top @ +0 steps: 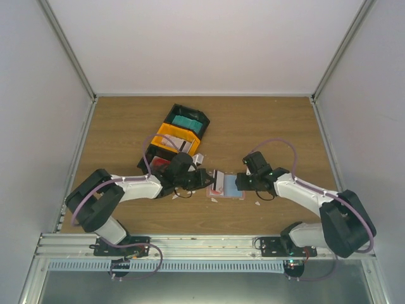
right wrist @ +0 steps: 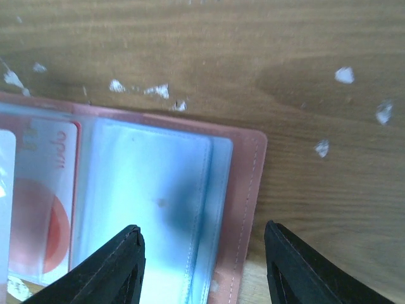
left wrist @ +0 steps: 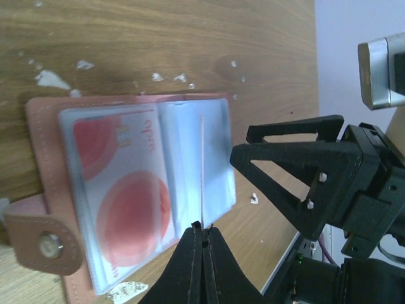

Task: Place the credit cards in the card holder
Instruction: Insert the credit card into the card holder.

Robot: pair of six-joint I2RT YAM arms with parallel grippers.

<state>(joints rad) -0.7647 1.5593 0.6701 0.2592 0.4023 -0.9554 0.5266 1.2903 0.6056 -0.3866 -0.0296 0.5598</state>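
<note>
The card holder [top: 228, 186] lies open on the wooden table, its salmon cover [left wrist: 43, 133] framing clear sleeves. A credit card with red circles [left wrist: 130, 202] sits inside the left sleeve and also shows in the right wrist view [right wrist: 47, 190]. My left gripper [left wrist: 204, 229] is shut on another credit card [left wrist: 202, 164], seen edge-on as a thin pale line above the right sleeve. My right gripper [right wrist: 202, 256] stands open over the holder's right end [right wrist: 247, 183]: one finger over the clear sleeve, the other past the salmon edge.
A black-and-orange compartment tray [top: 180, 134] with teal and red items lies behind the left gripper. Small white paper scraps [right wrist: 345, 75] dot the wood around the holder. Grey enclosure walls ring the table.
</note>
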